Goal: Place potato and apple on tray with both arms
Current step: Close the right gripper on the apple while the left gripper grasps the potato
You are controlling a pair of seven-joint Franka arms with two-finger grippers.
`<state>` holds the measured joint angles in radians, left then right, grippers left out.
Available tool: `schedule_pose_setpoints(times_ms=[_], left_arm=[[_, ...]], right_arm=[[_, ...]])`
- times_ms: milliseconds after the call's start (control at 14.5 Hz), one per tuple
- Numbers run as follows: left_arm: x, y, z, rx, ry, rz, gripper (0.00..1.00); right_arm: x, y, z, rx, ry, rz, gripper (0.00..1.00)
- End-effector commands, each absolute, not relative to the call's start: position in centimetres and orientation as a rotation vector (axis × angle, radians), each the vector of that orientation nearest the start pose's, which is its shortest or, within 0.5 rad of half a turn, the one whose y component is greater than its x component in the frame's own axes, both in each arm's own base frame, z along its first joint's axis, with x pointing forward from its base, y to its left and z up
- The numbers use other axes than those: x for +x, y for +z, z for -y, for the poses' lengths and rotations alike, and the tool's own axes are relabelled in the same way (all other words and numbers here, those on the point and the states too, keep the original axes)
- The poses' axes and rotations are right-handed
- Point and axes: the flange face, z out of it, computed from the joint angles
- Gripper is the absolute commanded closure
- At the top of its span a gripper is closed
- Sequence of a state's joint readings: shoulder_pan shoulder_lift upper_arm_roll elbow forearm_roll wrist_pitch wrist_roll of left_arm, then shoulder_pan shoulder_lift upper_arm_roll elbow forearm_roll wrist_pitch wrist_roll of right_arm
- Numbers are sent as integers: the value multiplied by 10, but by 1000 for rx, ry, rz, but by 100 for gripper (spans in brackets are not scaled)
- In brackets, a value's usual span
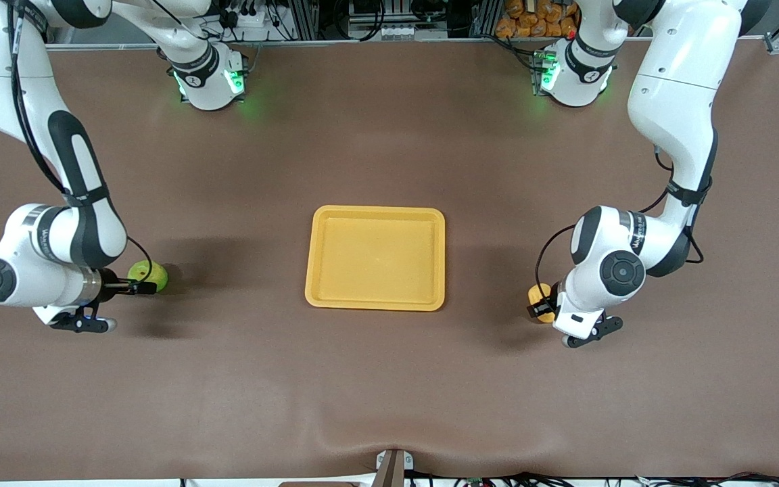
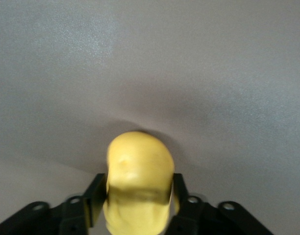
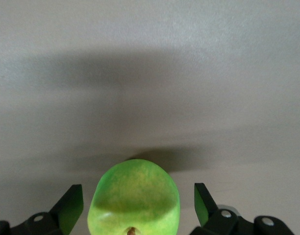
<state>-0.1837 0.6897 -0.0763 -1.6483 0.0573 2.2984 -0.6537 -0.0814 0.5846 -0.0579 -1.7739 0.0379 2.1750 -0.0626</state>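
Observation:
The yellow-orange potato [image 1: 538, 296] lies near the left arm's end of the table, beside the tray [image 1: 376, 211]. My left gripper [image 1: 544, 306] is low at the table, its jaws closing around the potato [image 2: 139, 166]; in the left wrist view the gripper [image 2: 137, 196] is not yet shut on it. The green apple [image 1: 149, 274] lies near the right arm's end. My right gripper [image 1: 136, 285] is down around it, open. In the right wrist view the apple [image 3: 135, 193] sits between the fingers with a gap on each side of the gripper [image 3: 138, 203].
The yellow-orange tray sits at the table's middle, with nothing on it, between the two fruits. The brown table cover spreads all round. The arm bases [image 1: 208, 81] stand along the edge farthest from the front camera.

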Motion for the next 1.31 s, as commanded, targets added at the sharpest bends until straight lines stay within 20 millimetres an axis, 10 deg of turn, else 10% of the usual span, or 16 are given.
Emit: schedule_pose_setpoints(times_ms=[0,484,622,761,1245], left_arm=[[661,207,172,-3079,43,580,61],[653,239,217,-3107,-4,464,93],[649,258,234,-3112,-8,417,97],[644,275,254,-3115,-6,371,100],[603,296,347,-3134,-17,155,100]], right_arm=[[611,218,76,-3102,259,-173,0],[604,208,75,-3096,297,-205,4],[605,209,73,-3097,293,-208,70],[608,212,68,-3099,283,-194,100],[618,274,45,-3100,262,-137,100]])
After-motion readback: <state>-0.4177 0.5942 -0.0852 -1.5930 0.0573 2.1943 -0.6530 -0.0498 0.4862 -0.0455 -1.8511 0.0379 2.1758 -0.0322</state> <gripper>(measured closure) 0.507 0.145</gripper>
